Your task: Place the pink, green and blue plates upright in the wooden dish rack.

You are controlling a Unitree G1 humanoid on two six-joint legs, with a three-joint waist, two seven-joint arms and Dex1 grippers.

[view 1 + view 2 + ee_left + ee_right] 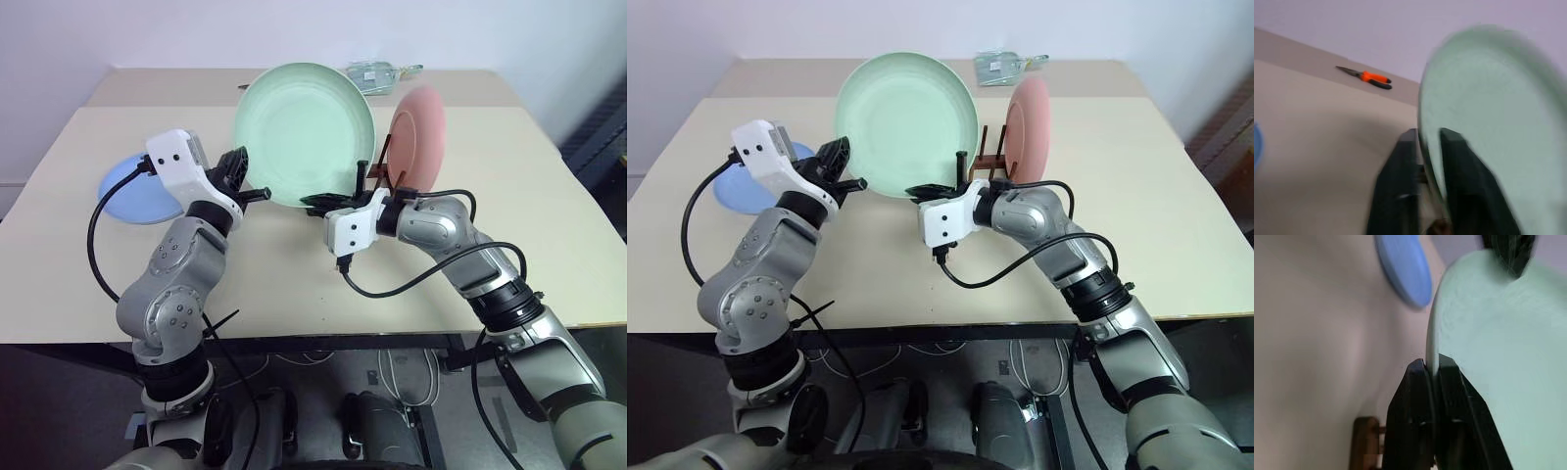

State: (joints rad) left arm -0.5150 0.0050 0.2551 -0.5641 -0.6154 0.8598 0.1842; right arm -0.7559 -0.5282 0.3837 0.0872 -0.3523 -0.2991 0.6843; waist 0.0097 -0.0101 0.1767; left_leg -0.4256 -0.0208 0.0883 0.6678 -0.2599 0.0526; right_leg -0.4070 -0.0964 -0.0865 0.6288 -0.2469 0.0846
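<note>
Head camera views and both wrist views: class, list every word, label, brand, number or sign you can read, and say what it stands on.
No text can be read in any view.
The packet at the table's far edge: any print is too small to read.
The green plate, pink plate and blue plate: no markings seen.

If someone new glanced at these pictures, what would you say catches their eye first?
The round pale mint green plastic plate stands out, held upright above the beige table with the left claw at its side edge and the right claw clamped on its lower rim. Beside it, a salmon pink plate stands upright in the dark wooden dish rack; a light blue plate lies flat behind the left arm.
</note>
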